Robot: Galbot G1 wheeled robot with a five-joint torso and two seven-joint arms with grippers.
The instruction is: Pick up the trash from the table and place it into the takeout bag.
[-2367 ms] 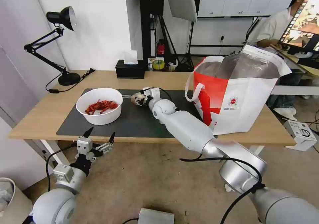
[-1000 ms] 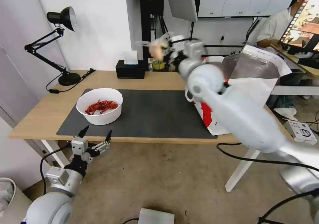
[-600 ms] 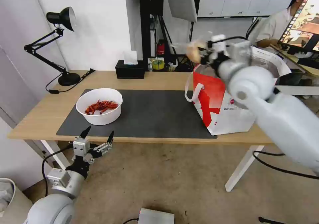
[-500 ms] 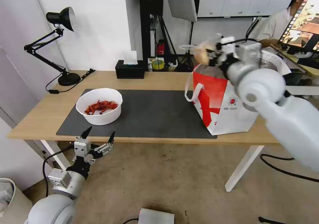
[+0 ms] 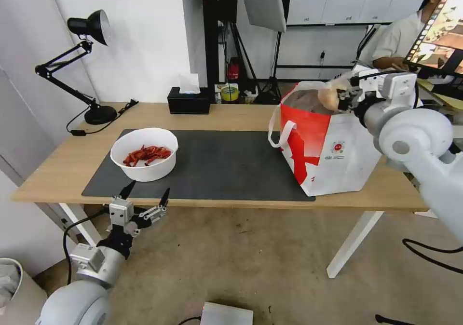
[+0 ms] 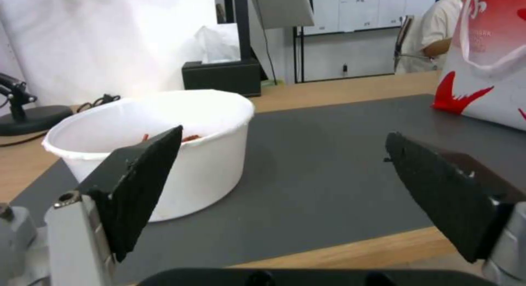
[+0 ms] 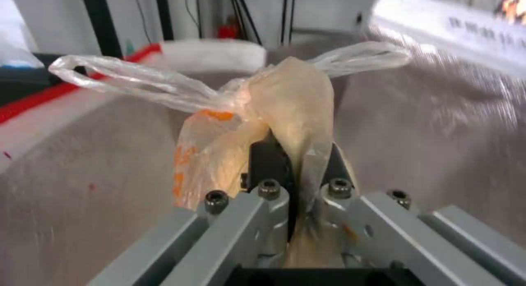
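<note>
My right gripper (image 5: 343, 95) is shut on the clear bag with the pale lump (image 5: 330, 96) and holds it over the open mouth of the white and red takeout bag (image 5: 333, 146). In the right wrist view the clear bag (image 7: 274, 109) is pinched between the fingers (image 7: 263, 162), with the silver foil lining (image 7: 438, 125) behind it. The white bowl of red scraps (image 5: 144, 153) stands at the left of the dark grey mat (image 5: 217, 170). My left gripper (image 5: 144, 200) hangs open at the table's front edge; its wrist view faces the bowl (image 6: 153, 142).
A black tissue box (image 5: 188, 99) and a black desk lamp (image 5: 91, 64) stand along the back of the wooden table (image 5: 58, 170). A person sits at a monitor behind the takeout bag. A grey box (image 5: 226, 314) lies on the floor.
My right arm lifted the clear bag off the mat, swung it up and to the right, and lowered it to the takeout bag's mouth. The left arm barely moved.
</note>
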